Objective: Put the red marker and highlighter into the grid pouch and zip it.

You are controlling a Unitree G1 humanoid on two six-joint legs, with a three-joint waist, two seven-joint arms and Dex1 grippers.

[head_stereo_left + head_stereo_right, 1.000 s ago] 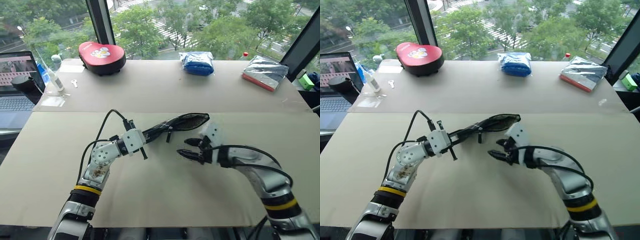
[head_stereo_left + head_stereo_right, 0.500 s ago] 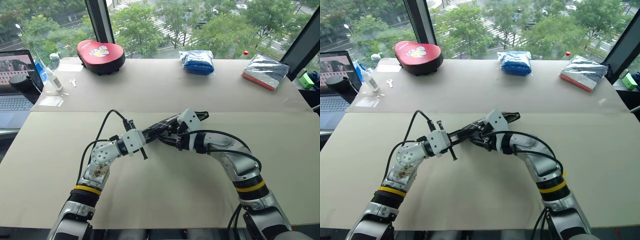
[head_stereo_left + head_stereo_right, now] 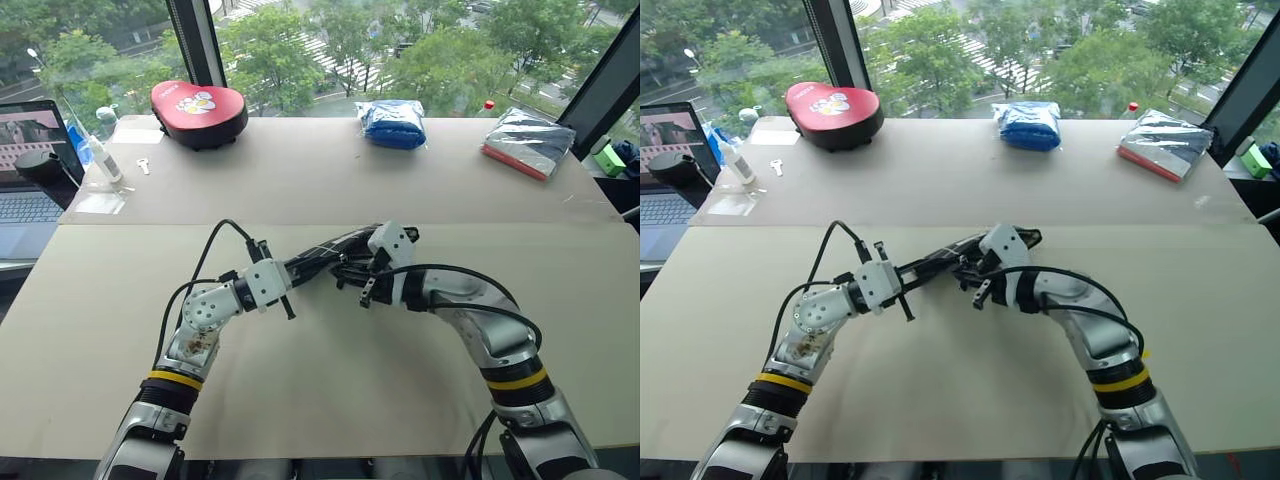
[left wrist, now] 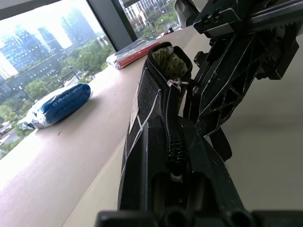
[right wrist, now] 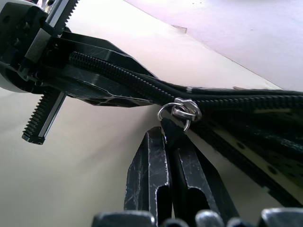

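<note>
Flat black fabric grid pouch [image 3: 340, 250] held above beige desk [image 3: 330, 390], frame centre. Left hand [image 4: 173, 156] clamped on zipped end. Right hand [image 5: 168, 156] closed on zipper pull [image 5: 182, 111]. Far end open; contents indiscernible.

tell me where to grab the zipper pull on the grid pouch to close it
Grip the dark tab hanging below the silver ring of the zipper pull, coming from underneath the grid pouch. The left gripper holds the pouch edge-up, so the tab dangles free. The right gripper already looks pinched on it from below.
</note>
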